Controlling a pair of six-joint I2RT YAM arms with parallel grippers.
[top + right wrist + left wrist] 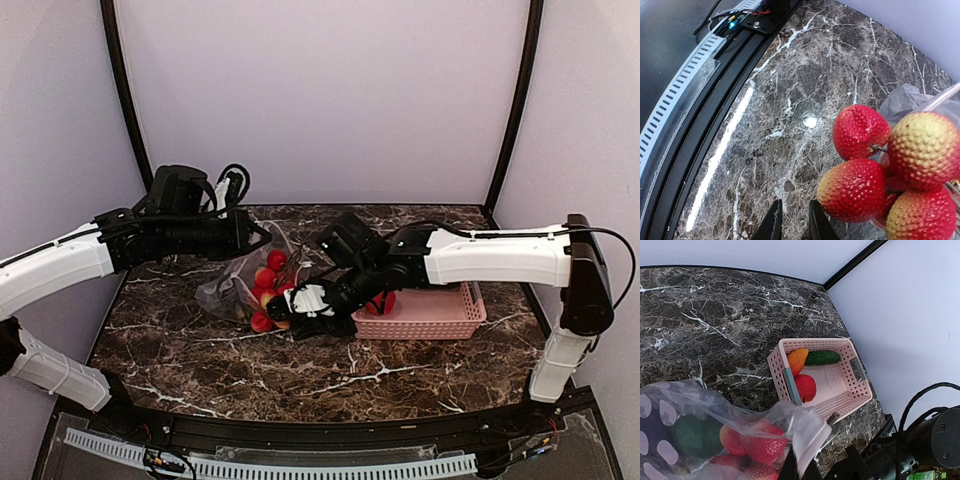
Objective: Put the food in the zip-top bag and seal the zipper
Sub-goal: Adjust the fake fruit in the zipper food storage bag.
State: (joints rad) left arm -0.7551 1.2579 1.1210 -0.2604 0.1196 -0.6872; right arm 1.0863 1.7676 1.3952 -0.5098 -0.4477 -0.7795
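**Berries Partly in the Bag, Three Pieces in the Basket**

My left jaws are pinched tight on the edge of the zip-top bag [228, 290], centre-left on the bench [200, 355], with red berries [268, 280] partly inside. My right jaws stand narrowly apart and empty at its mouth. The cucumber [822, 357], orange piece [796, 360] and red fruit [805, 388] lie in the pink basket [860, 391], right of centre.

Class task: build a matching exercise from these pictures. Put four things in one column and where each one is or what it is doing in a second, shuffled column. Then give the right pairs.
Column one
1. cucumber
2. strawberries
3. pink basket
4. left gripper

Column two
a. partly inside the spotted bag
b. pinching the bag's edge
c. lying in the basket beside the orange piece
d. standing on the marble table, to the right of the bag

Pairs: 1-c, 2-a, 3-d, 4-b
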